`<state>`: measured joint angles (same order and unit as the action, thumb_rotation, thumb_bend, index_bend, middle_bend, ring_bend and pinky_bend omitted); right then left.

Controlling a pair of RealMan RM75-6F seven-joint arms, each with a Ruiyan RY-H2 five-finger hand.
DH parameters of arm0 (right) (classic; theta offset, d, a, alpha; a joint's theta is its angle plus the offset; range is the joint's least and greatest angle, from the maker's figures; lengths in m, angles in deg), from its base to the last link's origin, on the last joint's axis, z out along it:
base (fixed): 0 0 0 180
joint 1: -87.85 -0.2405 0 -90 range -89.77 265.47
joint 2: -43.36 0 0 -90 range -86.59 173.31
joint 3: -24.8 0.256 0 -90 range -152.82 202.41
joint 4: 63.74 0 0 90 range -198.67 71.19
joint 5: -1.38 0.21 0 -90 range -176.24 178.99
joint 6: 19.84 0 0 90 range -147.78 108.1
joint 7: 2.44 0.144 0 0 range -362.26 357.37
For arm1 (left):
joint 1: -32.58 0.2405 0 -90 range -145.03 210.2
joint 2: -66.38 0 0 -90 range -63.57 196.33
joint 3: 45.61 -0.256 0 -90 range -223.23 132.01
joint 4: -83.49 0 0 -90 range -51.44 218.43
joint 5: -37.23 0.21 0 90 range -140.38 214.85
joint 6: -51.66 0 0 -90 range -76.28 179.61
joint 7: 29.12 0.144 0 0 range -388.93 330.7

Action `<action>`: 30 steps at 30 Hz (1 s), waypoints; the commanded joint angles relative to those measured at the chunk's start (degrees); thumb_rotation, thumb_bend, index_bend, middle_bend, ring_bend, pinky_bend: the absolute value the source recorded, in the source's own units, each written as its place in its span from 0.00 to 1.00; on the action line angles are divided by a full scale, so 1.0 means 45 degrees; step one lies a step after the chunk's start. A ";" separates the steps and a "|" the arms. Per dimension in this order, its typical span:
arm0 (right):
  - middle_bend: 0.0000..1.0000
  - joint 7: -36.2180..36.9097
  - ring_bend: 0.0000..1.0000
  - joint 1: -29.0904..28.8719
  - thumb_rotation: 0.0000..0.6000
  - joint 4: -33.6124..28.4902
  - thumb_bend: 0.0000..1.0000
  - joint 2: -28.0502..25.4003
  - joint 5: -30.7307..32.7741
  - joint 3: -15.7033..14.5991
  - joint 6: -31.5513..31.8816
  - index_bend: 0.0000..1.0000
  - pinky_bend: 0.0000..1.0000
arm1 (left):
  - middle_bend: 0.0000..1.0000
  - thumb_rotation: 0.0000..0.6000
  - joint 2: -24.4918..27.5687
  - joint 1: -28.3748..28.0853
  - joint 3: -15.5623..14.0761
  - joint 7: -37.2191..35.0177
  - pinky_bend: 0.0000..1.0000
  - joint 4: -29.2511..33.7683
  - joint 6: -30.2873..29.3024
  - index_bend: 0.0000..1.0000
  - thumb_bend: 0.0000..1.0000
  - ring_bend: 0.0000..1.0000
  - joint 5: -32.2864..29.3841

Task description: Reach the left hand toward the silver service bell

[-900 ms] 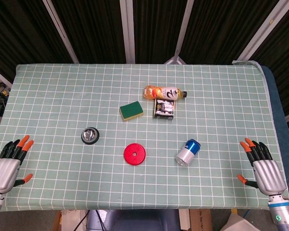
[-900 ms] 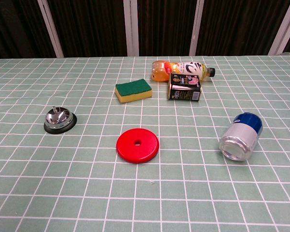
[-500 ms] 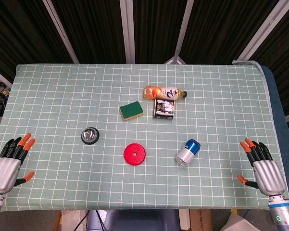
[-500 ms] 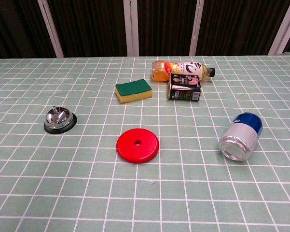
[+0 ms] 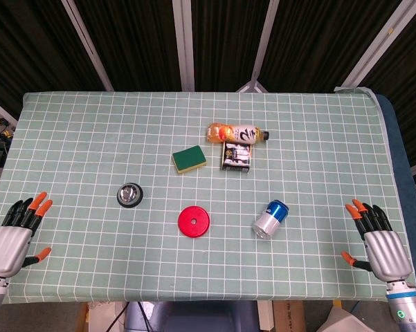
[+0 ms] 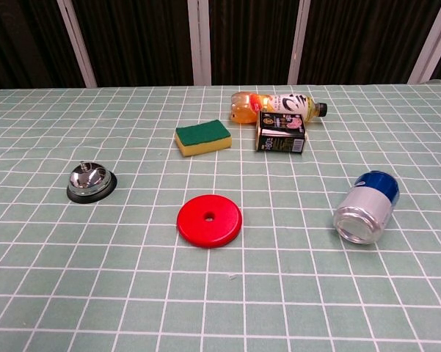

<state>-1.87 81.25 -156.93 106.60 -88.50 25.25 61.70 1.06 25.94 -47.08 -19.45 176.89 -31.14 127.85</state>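
The left hand [image 5: 10,238] lies at the table's near left corner, fingers spread, holding nothing. The bell [image 5: 129,194] stands well apart, ahead and toward the middle (far nearer this hand than the right hand [image 5: 381,242], likewise empty).

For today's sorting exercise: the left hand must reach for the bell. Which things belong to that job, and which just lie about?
Job: left hand; silver service bell.
Lying about: red disc; sponge; bottle; small carton; can; right hand.
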 commanded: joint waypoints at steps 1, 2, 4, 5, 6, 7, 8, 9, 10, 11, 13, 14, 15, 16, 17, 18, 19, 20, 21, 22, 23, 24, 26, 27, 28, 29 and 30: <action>0.00 0.0113 0.00 0.0014 1.00 -0.0017 0.22 -0.0029 0.0017 0.0007 0.0018 0.00 0.00 | 0.00 1.00 0.0021 -0.0204 -0.0017 -0.0086 0.00 0.0024 0.0315 0.00 0.19 0.00 0.0068; 0.00 0.0139 0.00 0.0009 1.00 -0.0024 0.22 -0.0044 0.0024 -0.0001 -0.0008 0.00 0.00 | 0.00 1.00 0.0051 -0.0301 0.0010 -0.0142 0.00 0.0094 0.0446 0.00 0.20 0.00 0.0068; 0.00 0.0123 0.00 -0.0009 1.00 -0.0034 0.22 -0.0049 0.0005 -0.0018 -0.0051 0.00 0.00 | 0.00 1.00 0.0143 -0.0579 0.0106 -0.0138 0.00 0.0289 0.0729 0.00 0.25 0.00 0.0149; 0.00 0.0116 0.00 -0.0017 1.00 -0.0038 0.22 -0.0043 -0.0020 -0.0023 -0.0054 0.00 0.00 | 0.00 1.00 0.0179 -0.0708 0.0173 -0.0056 0.00 0.0378 0.0852 0.00 0.28 0.00 0.0156; 0.00 0.0100 0.00 -0.0020 1.00 -0.0030 0.22 -0.0035 -0.0053 -0.0031 -0.0045 0.00 0.00 | 0.00 1.00 0.0205 -0.0914 0.0272 0.0053 0.00 0.0452 0.1026 0.00 0.33 0.00 0.0220; 0.00 0.0050 0.00 -0.0016 1.00 0.0007 0.22 -0.0023 -0.0103 -0.0046 -0.0022 0.00 0.00 | 0.00 1.00 0.0243 -0.1188 0.0382 0.0187 0.00 0.0525 0.1324 0.00 0.39 0.00 0.0245; 0.00 0.0042 0.00 -0.0012 1.00 0.0020 0.22 -0.0015 -0.0115 -0.0052 -0.0013 0.00 0.00 | 0.00 1.00 0.0272 -0.1385 0.0473 0.0337 0.00 0.0600 0.1575 0.00 0.43 0.00 0.0186; 0.00 0.0053 0.00 -0.0010 1.00 0.0021 0.22 -0.0012 -0.0111 -0.0054 -0.0015 0.00 0.00 | 0.00 1.00 0.0278 -0.1638 0.0598 0.0535 0.00 0.0700 0.1896 0.00 0.49 0.00 0.0100; 0.00 0.0063 0.00 -0.0010 1.00 0.0023 0.22 -0.0015 -0.0093 -0.0047 -0.0020 0.00 0.00 | 0.00 1.00 0.0246 -0.1923 0.0742 0.0743 0.00 0.0817 0.2257 0.00 0.54 0.00 -0.0012; 0.00 0.0071 0.00 -0.0014 1.00 0.0027 0.22 -0.0018 -0.0080 -0.0042 -0.0030 0.00 0.00 | 0.00 1.00 0.0195 -0.2159 0.0888 0.0989 0.00 0.0915 0.2587 0.00 0.57 0.00 -0.0219; 0.00 0.0087 0.00 -0.0023 1.00 0.0023 0.22 -0.0026 -0.0065 -0.0036 -0.0048 0.00 0.00 | 0.00 1.00 0.0041 -0.2565 0.1136 0.1529 0.00 0.1046 0.3118 0.00 0.63 0.00 -0.0592; 0.00 0.0094 0.00 -0.0027 1.00 0.0018 0.22 -0.0027 -0.0060 -0.0035 -0.0057 0.00 0.00 | 0.00 1.00 -0.0050 -0.2760 0.1242 0.1824 0.00 0.1072 0.3391 0.00 0.65 0.00 -0.0803; 0.00 0.0099 0.00 -0.0032 1.00 0.0015 0.22 -0.0028 -0.0059 -0.0035 -0.0068 0.00 0.00 | 0.00 1.00 -0.0141 -0.2958 0.1340 0.2112 0.00 0.1099 0.3688 0.00 0.66 0.00 -0.1044; 0.00 0.0103 0.00 -0.0036 1.00 0.0011 0.22 -0.0029 -0.0063 -0.0040 -0.0078 0.00 0.00 | 0.00 1.00 -0.0232 -0.3155 0.1432 0.2393 0.00 0.1132 0.3995 0.00 0.68 0.00 -0.1314; 0.00 0.0106 0.00 -0.0041 1.00 0.0012 0.22 -0.0028 -0.0065 -0.0044 -0.0091 0.00 0.00 | 0.00 1.00 -0.0326 -0.3351 0.1523 0.2692 0.00 0.1171 0.4304 0.00 0.69 0.00 -0.1619; 0.00 0.0114 0.00 -0.0045 1.00 0.0012 0.22 -0.0028 -0.0063 -0.0045 -0.0101 0.00 0.00 | 0.00 1.00 -0.0419 -0.3540 0.1603 0.3005 0.00 0.1197 0.4597 0.00 0.71 0.00 -0.1927; 0.00 0.0121 0.00 -0.0050 1.00 0.0013 0.22 -0.0029 -0.0057 -0.0042 -0.0108 0.00 0.00 | 0.00 1.00 -0.0513 -0.3718 0.1668 0.3315 0.00 0.1200 0.4861 0.00 0.72 0.00 -0.2218; 0.00 0.0131 0.00 -0.0052 1.00 0.0017 0.22 -0.0031 -0.0050 -0.0038 -0.0111 0.00 0.00 | 0.00 1.00 -0.0633 -0.3915 0.1721 0.3665 0.00 0.1176 0.5145 0.00 0.72 0.00 -0.2515; 0.00 0.0151 0.00 -0.0056 1.00 0.0017 0.22 -0.0032 -0.0036 -0.0031 -0.0120 0.00 0.00 | 0.00 1.00 -0.0743 -0.4076 0.1770 0.3968 0.00 0.1179 0.5350 0.00 0.73 0.00 -0.2789; 0.00 0.0168 0.00 -0.0060 1.00 0.0015 0.22 -0.0038 -0.0026 -0.0026 -0.0127 0.00 0.00 | 0.00 1.00 -0.0877 -0.4235 0.1809 0.4274 0.00 0.1161 0.5520 0.00 0.73 0.00 -0.3028; 0.00 0.0183 0.00 -0.0068 1.00 0.0014 0.22 -0.0042 -0.0010 -0.0020 -0.0142 0.00 0.00 | 0.00 1.00 -0.1019 -0.4364 0.1844 0.4548 0.00 0.1132 0.5625 0.00 0.73 0.00 -0.3250; 0.00 0.0197 0.00 -0.0075 1.00 0.0015 0.22 -0.0044 0.0006 -0.0014 -0.0160 0.00 0.00 | 0.00 1.00 -0.1161 -0.4480 0.1873 0.4790 0.00 0.1109 0.5706 0.00 0.73 0.00 -0.3459; 0.00 0.0207 0.00 -0.0089 1.00 0.0016 0.22 -0.0043 0.0025 -0.0008 -0.0187 0.00 0.00 | 0.00 1.00 -0.1486 -0.4698 0.1931 0.5183 0.00 0.1036 0.5847 0.00 0.73 0.00 -0.3910; 0.00 0.0211 0.00 -0.0095 1.00 0.0016 0.22 -0.0040 0.0027 -0.0005 -0.0195 0.00 0.00 | 0.00 1.00 -0.1634 -0.4788 0.1946 0.5346 0.00 0.1001 0.5892 0.00 0.73 0.00 -0.4120; 0.00 0.0214 0.00 -0.0099 1.00 0.0017 0.22 -0.0038 0.0028 -0.0005 -0.0201 0.00 0.00 | 0.00 1.00 -0.1791 -0.4885 0.1948 0.5507 0.00 0.0947 0.5959 0.00 0.73 0.00 -0.4329; 0.00 0.0221 0.00 -0.0103 1.00 0.0016 0.22 -0.0039 0.0033 -0.0005 -0.0211 0.00 0.00 | 0.00 1.00 -0.1923 -0.4969 0.1940 0.5668 0.00 0.0889 0.6003 0.00 0.73 0.00 -0.4523; 0.00 0.0223 0.00 -0.0105 1.00 0.0015 0.22 -0.0038 0.0041 -0.0005 -0.0221 0.00 0.00 | 0.00 1.00 -0.2044 -0.5058 0.1930 0.5829 0.00 0.0829 0.6054 0.00 0.73 0.00 -0.4708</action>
<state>-0.87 80.78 -156.86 106.43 -88.32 25.23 60.71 -6.90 4.20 -38.56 5.52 181.20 -4.65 108.15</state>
